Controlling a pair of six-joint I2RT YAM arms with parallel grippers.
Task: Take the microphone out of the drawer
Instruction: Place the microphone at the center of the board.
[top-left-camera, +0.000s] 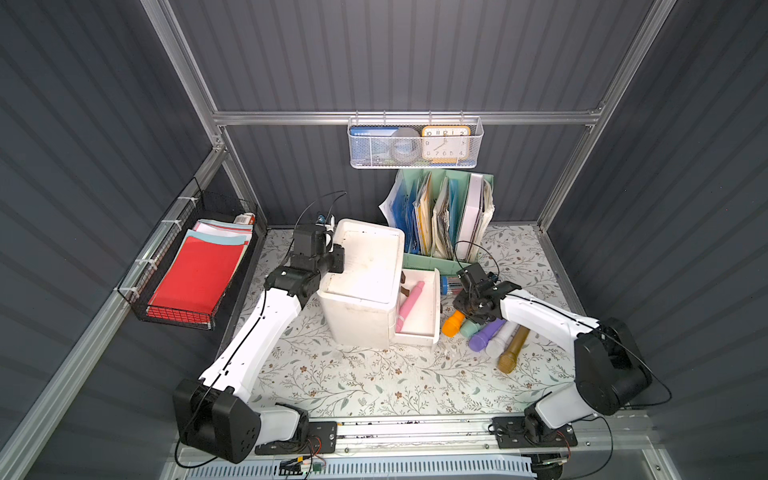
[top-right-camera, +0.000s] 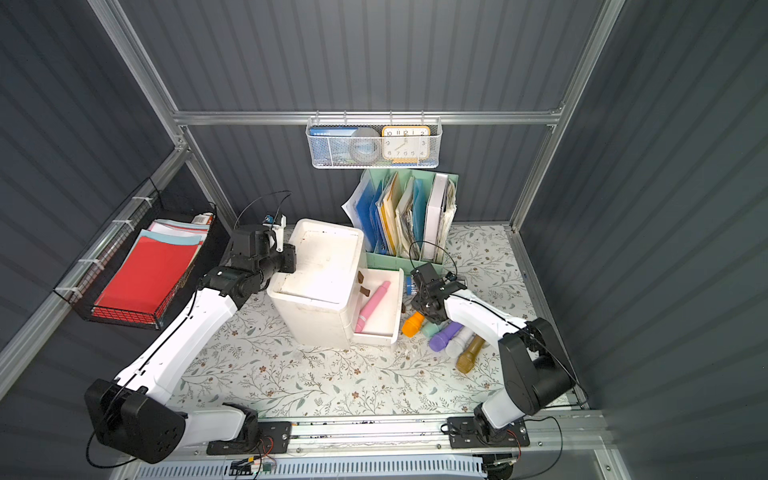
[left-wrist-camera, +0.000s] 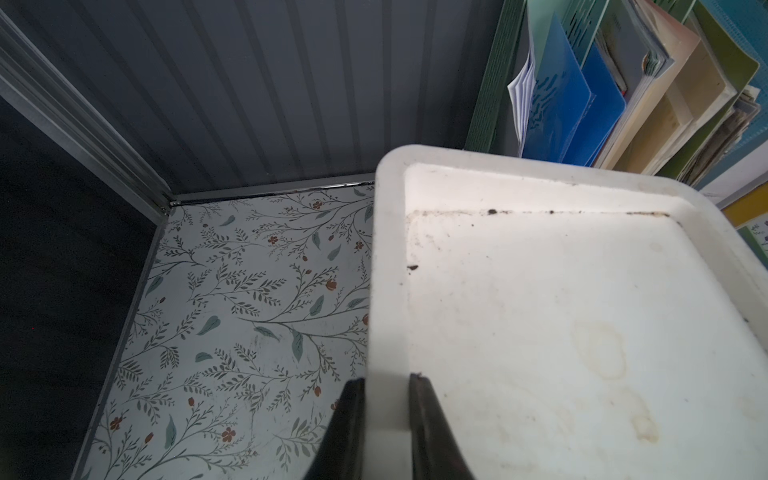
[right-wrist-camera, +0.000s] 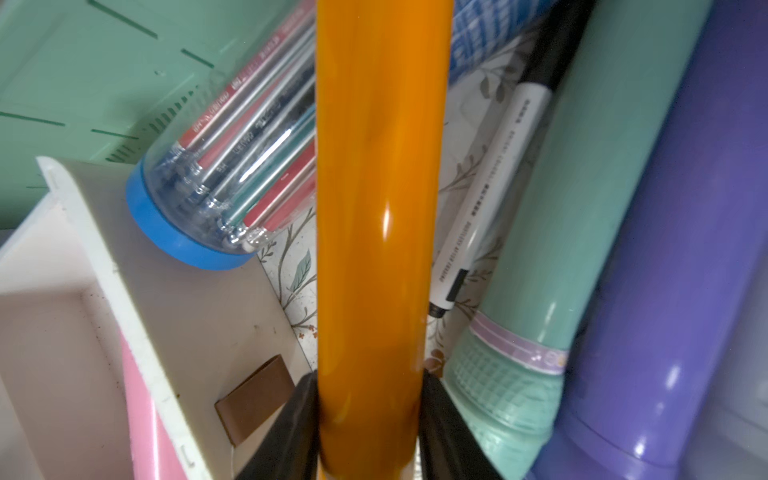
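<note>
In both top views the left claw (top-left-camera: 337, 259) is clamped shut on the raised rim of the white drawer unit (top-left-camera: 365, 266), on the side away from the open drawer (top-left-camera: 415, 338). The right claw (top-left-camera: 461, 311) hangs just outside that drawer, its jaws part-way apart around an orange microphone (top-left-camera: 452, 325). A pink microphone (top-left-camera: 409, 305) lies in the drawer, across the drawer wall from this claw. On the claw's other side the mint microphone (top-left-camera: 469, 328), purple microphone (top-left-camera: 486, 334), white microphone (top-left-camera: 500, 340) and gold microphone (top-left-camera: 513, 351) lie side by side. Beyond it stands a green file rack (top-left-camera: 444, 216).

The left wrist view shows what the top views hide: the fingers (left-wrist-camera: 415, 382) straddle the rim, one outside and one inside the tray-like top. The floral table (left-wrist-camera: 249, 311) lies beside the outer one.

In the right wrist view dark fingers (right-wrist-camera: 299, 407) press the orange shaft from both sides. A clear pen tube (right-wrist-camera: 232, 166) lies against the drawer's corner on one side. Only here does a marker (right-wrist-camera: 490, 187) show, wedged between the orange and mint microphones. A brown pull tab (right-wrist-camera: 253, 399) sits near one finger.
</note>
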